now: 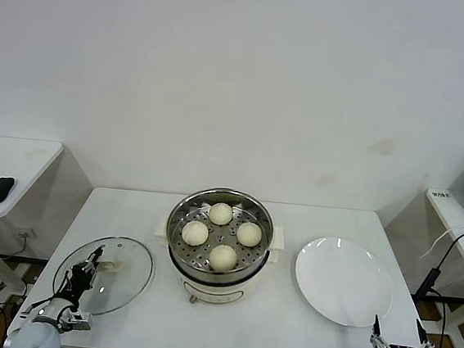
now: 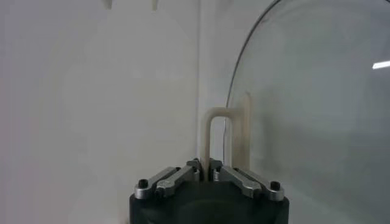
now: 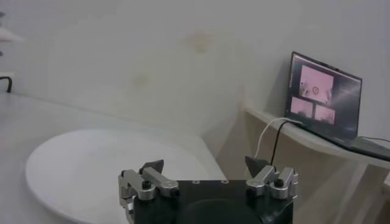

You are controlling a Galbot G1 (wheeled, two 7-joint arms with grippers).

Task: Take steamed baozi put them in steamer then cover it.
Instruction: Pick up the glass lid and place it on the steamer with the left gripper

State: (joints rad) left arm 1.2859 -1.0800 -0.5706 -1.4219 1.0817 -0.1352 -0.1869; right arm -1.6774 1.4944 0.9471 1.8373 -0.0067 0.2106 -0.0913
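Head view shows all four small round cream-white steamed baozi (image 1: 222, 235) already sitting on the perforated floor of the round shiny stainless-steel steamer (image 1: 175, 233), which stands on its cream-white pot base in the middle of the white worktop (image 1: 267, 325), so I judge the loading finished and the covering step now in hand. The round clear glass cover with a metal rim (image 1: 127, 277) lies flat on the worktop to the left of the steamer, near it but apart, with its cream-white oblong handle (image 1: 109, 267) pointing up. My left gripper (image 1: 87, 269) is down on that cover, and in the left wrist view its fingers (image 2: 201, 167) are drawn together, clamped on the handle (image 2: 214, 137), with the glass (image 2: 317, 109) spreading beyond. My right gripper (image 1: 398, 334) waits low at the front right corner of the worktop, just beside the flat round white plate (image 1: 343, 282), which is bare; its fingers (image 3: 256, 165) stand apart and hold nothing. As I see it, the next move calls for lifting the cover straight up until it clears the worktop, carrying it to the right until it is centred over the steamer, keeping it level, then lowering it so the rim seats evenly around the basket before I let go.
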